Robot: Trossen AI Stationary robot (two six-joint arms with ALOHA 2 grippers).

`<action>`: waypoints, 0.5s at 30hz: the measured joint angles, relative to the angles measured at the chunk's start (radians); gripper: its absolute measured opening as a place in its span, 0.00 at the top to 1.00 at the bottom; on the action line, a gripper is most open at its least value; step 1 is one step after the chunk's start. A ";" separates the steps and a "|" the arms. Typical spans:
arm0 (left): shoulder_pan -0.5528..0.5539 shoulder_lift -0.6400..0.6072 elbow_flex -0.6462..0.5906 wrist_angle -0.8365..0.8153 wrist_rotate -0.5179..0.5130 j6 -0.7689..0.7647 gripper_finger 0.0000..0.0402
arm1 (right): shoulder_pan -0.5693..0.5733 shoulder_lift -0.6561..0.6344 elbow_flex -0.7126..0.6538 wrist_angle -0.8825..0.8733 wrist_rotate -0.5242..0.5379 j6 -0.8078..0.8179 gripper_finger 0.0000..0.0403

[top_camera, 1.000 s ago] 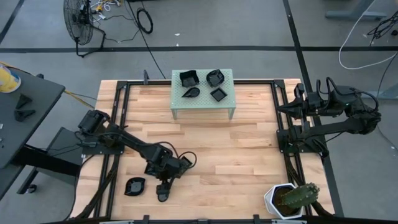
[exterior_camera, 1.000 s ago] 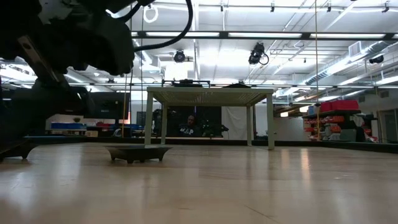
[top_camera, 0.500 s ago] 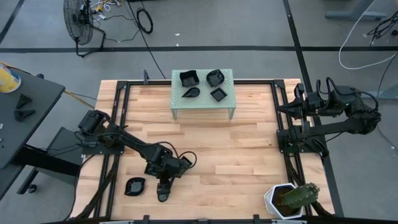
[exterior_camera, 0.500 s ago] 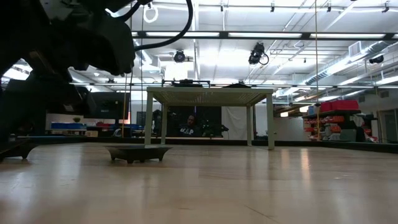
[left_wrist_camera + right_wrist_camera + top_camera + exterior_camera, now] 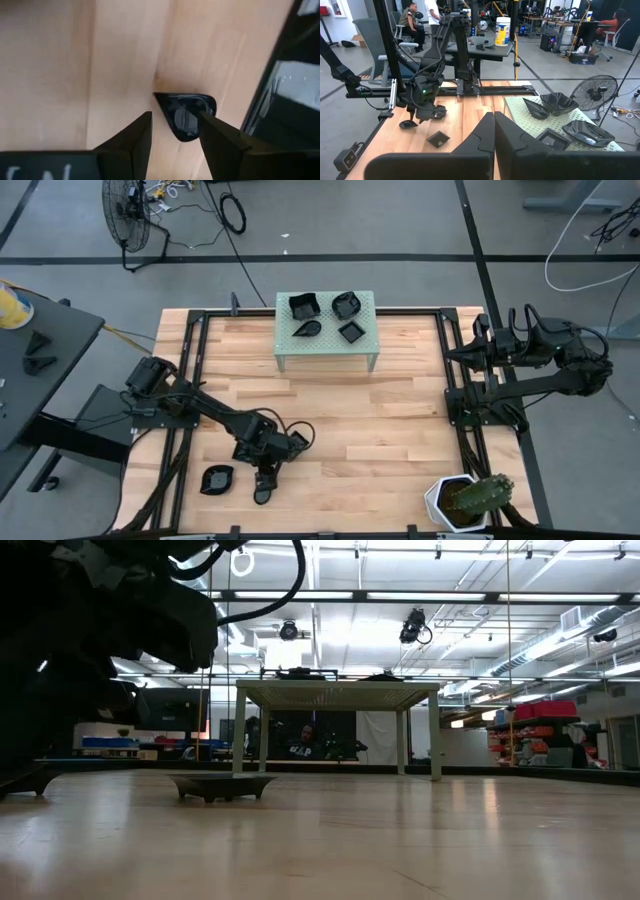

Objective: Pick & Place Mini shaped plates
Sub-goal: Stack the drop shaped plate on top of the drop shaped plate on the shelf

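Near the front-left corner of the pale wooden slatted surface (image 5: pixel 400 420), two small glossy black dishes lie side by side. The left, leaf-like dish (image 5: pixel 216 479) lies free. Just beside it, the teardrop dish (image 5: pixel 186 116) lies between the left claw (image 5: pixel 263 486) fingers — one finger inside its bowl, the other outside its rim, narrowed about the rim though I cannot tell if they grip. Its long axis runs roughly across the fingers.

At the back centre, the pale green perforated metal stand (image 5: pixel 288 352) carries four more black dishes (image 5: pixel 327 315) — seven in all, counting a square one on the table by the left arm.

At the right edge the right claw (image 5: pixel 494 131) waits, fingers pressed together, well apart from every dish. The white hexagonal cactus pot (image 5: pixel 440 502) sits front-right.
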 joint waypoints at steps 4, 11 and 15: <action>-0.014 0.000 0.000 -0.001 -0.036 -0.037 0.59 | 0.000 0.000 0.000 0.000 0.000 0.000 0.99; -0.036 0.000 0.000 -0.002 -0.064 -0.083 0.60 | 0.000 0.000 0.000 0.000 0.000 0.000 0.99; -0.041 0.000 0.000 -0.002 -0.081 -0.096 0.60 | 0.000 0.000 0.000 0.000 0.000 0.000 0.99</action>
